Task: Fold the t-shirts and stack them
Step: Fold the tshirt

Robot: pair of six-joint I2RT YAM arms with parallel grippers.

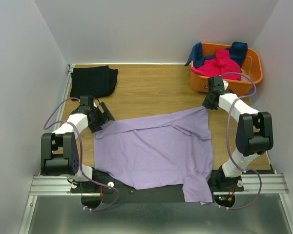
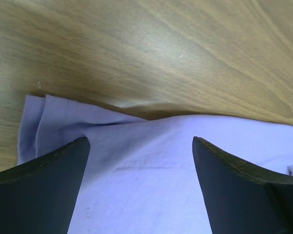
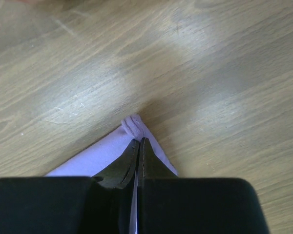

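Observation:
A large lavender t-shirt [image 1: 156,151] lies spread on the wooden table, its near hem hanging over the front edge. My right gripper [image 1: 207,105] is shut on its far right corner, and the pinched cloth [image 3: 134,124] bunches at the closed tips of that gripper [image 3: 139,141]. Over the shirt's far left corner, my left gripper [image 1: 105,114] stands open. In the left wrist view the lavender cloth [image 2: 161,185] lies between and below the spread fingers [image 2: 39,190], with nothing gripped. A folded black t-shirt [image 1: 94,80] rests at the back left.
An orange basket [image 1: 256,73] at the back right holds a hot-pink shirt [image 1: 219,63] and a dark teal one [image 1: 239,48]. Grey walls close in both sides. Bare wood [image 1: 156,87] shows between the black shirt and the basket.

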